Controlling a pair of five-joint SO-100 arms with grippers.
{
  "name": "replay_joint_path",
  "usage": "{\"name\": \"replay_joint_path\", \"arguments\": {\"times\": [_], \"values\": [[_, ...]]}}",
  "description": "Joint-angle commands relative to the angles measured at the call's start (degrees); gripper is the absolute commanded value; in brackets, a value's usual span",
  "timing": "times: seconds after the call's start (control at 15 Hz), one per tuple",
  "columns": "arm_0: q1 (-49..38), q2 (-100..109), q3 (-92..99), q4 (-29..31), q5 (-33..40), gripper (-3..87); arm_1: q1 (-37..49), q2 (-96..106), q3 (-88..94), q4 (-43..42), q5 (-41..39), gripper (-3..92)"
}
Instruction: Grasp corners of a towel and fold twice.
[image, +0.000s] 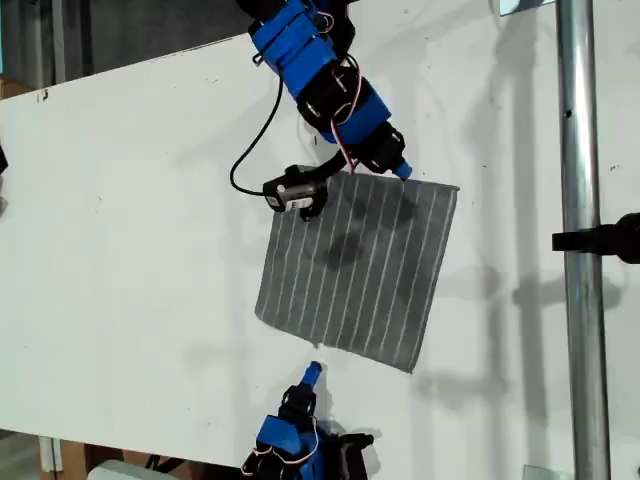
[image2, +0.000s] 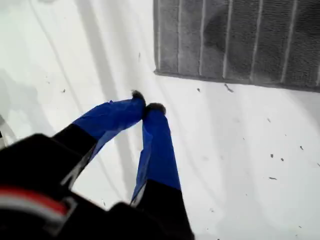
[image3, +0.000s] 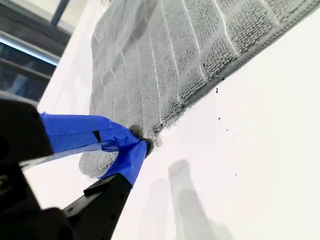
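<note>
Lying flat and fully open, the towel sits near the middle of the white table, grey with thin white stripes, turned at a slight angle, no fold in it yet; both folds remain to do, by my judgement, and the work is only at the first grasp. My second gripper is at the towel's far edge in the exterior view, its blue-taped fingers pinched together right at the hem, with a bit of the cloth edge apparently caught between the tips, though the hold looks shallow and the wrist view cannot confirm how much fabric is in it. It sits along the edge, short of the rounded corner. My first gripper hangs over bare table just off the towel's near edge, apart from the cloth, fingertips touching each other and holding nothing. Near corners lie untouched. Surface: smooth matte white board, a few dark specks of lint, soft arm shadows across it. Room: a vertical metal pole stands at the exterior view's right with a black clamp on it; a black cable loops from the far arm; darker floor shows past the table edge
</note>
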Motion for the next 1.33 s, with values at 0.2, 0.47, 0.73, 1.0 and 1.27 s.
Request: {"name": "replay_joint_path", "arguments": {"times": [0.2, 0.47, 0.73, 1.0, 1.27], "values": [[-0.4, 0.2, 0.0, -0.9, -1.1, -2.7, -4.3, -1.7, -3.5, -3.2, -2.2, 40.0], [-0.2, 0.2, 0.0, -0.9, -1.5, -2.7, -3.9, -18.7, -9.8, -1.8, -1.5, 39.4], [-0.2, 0.2, 0.1, -0.9, -1.8, -2.7, -2.0, -27.8, -13.1, -3.2, -1.3, 38.9], [-0.2, 0.2, 0.1, -0.9, -1.8, -2.7, 0.4, -31.8, -13.4, -8.4, -2.1, 12.3], [-0.2, 0.2, 0.1, -0.9, -1.8, -2.7, 3.2, -29.3, -14.0, -9.0, -5.4, -0.2]]}}
